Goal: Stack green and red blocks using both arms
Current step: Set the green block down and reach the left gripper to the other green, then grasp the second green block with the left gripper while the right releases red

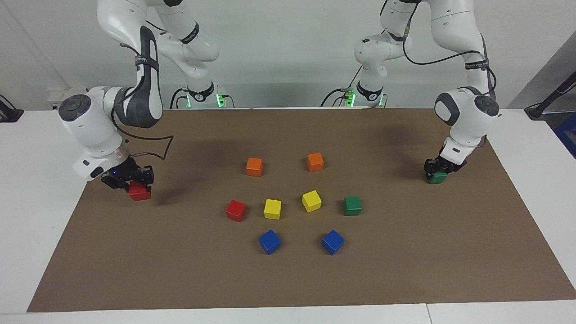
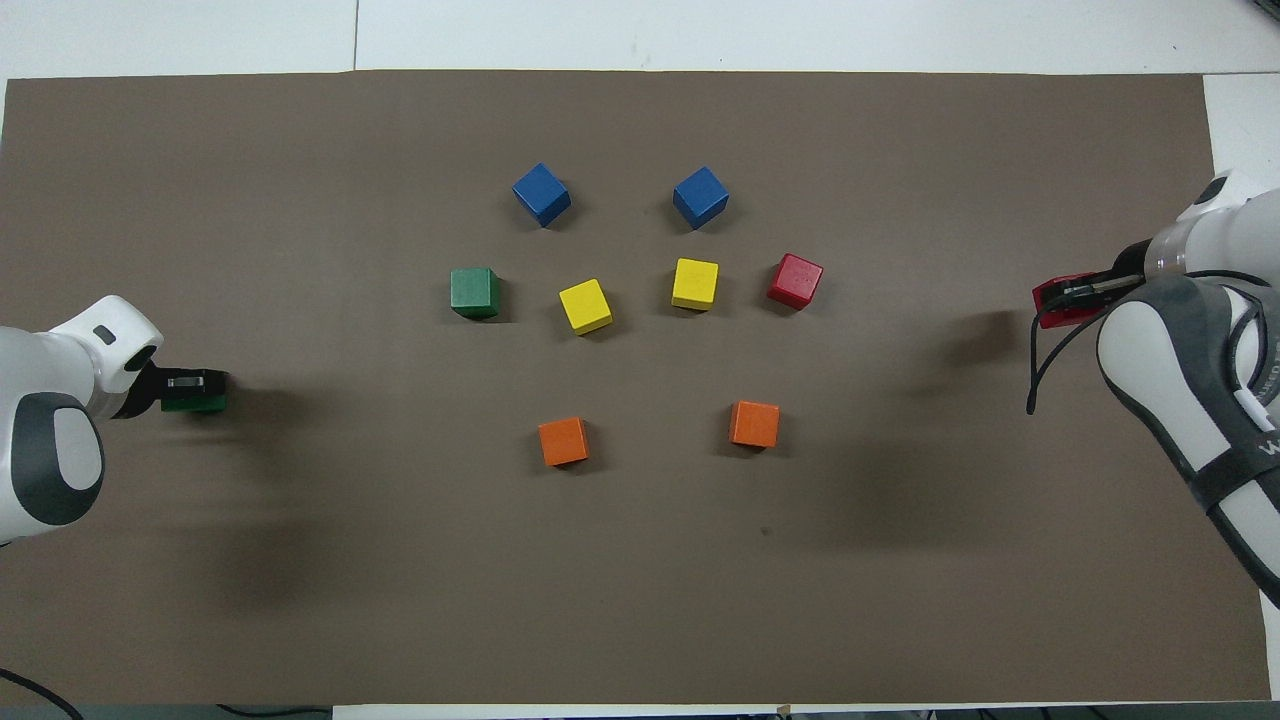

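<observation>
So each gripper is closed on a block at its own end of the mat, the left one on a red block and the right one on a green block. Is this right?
Only the colours are swapped. The facing view shows the left gripper shut on a green block and the right gripper shut on a red block, each at its own end of the mat.

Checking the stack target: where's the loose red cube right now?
The loose red cube sits on the mat mid-table, at the right arm's end of the middle row, beside a yellow cube and nearer the robots than the blue cubes.
</observation>
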Action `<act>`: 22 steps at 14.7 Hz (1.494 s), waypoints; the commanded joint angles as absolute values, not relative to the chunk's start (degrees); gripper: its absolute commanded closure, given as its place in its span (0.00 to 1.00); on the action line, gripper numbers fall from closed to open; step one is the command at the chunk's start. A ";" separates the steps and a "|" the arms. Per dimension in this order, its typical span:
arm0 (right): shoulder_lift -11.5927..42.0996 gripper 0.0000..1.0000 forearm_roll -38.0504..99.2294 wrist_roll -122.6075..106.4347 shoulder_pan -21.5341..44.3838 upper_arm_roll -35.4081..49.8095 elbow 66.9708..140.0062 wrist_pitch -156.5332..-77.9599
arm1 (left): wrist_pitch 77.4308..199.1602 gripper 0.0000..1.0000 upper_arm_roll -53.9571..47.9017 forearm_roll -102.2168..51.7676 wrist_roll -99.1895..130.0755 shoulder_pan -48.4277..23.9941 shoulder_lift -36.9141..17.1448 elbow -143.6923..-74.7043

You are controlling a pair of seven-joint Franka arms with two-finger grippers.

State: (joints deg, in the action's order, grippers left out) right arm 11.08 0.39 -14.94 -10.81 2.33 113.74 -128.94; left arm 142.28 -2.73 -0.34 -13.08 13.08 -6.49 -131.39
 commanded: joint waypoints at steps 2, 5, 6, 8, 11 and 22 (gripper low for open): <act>11.43 1.00 0.00 -13.62 -11.60 2.99 117.67 -135.59 | 143.44 0.00 -3.25 0.35 -14.85 14.06 -5.27 -132.45; 12.39 1.00 0.00 -13.45 -11.43 2.99 118.65 -137.63 | 141.78 0.00 -3.25 0.35 -14.77 13.98 -5.45 -130.88; 12.83 1.00 0.00 -13.27 -11.34 3.08 118.65 -137.81 | 138.81 0.00 -3.34 0.35 -14.77 13.71 -6.06 -128.08; 13.27 1.00 0.09 -13.18 -11.16 3.08 119.53 -139.56 | 128.81 0.00 -3.60 0.09 -14.50 12.49 -7.63 -118.62; 13.62 1.00 0.09 -12.92 -10.99 3.08 119.88 -140.71 | 117.62 0.00 -3.60 -1.66 -13.89 7.05 -12.29 -103.75; 14.85 1.00 0.09 -12.39 -10.99 3.08 119.88 -141.59 | 118.81 0.00 -3.34 -5.10 3.50 -13.08 -20.82 -94.40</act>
